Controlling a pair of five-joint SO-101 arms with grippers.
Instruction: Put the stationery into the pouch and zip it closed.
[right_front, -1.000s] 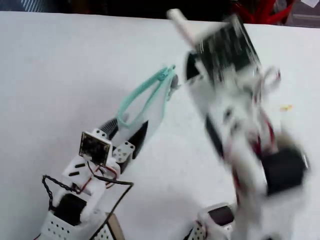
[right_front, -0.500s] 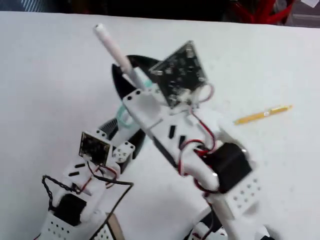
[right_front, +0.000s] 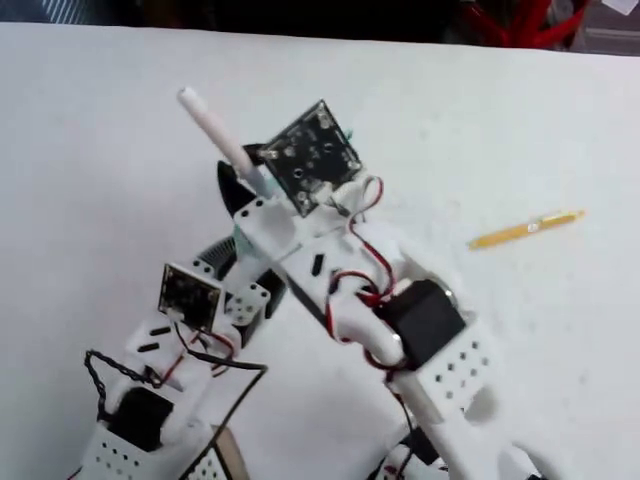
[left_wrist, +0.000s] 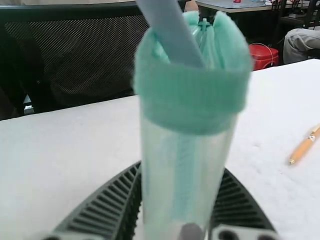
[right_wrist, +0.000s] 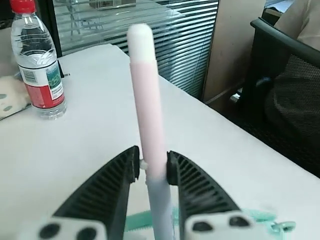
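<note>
Bright even light; white table (right_front: 100, 100) glaring; shadows soft, faint.

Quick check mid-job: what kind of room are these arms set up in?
Most likely an office or lab room: a white table with a black mesh chair behind it, slatted window blinds, and a water bottle on the tabletop.

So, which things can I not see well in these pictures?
1. The pouch: in the high view, the right arm covers nearly all of it.
2. The lower end of the pen: in the left wrist view it goes into the pouch and blurs behind its wall, so its depth cannot be told.
3. The pencil: in the left wrist view, the picture's edge cuts it off.
</note>
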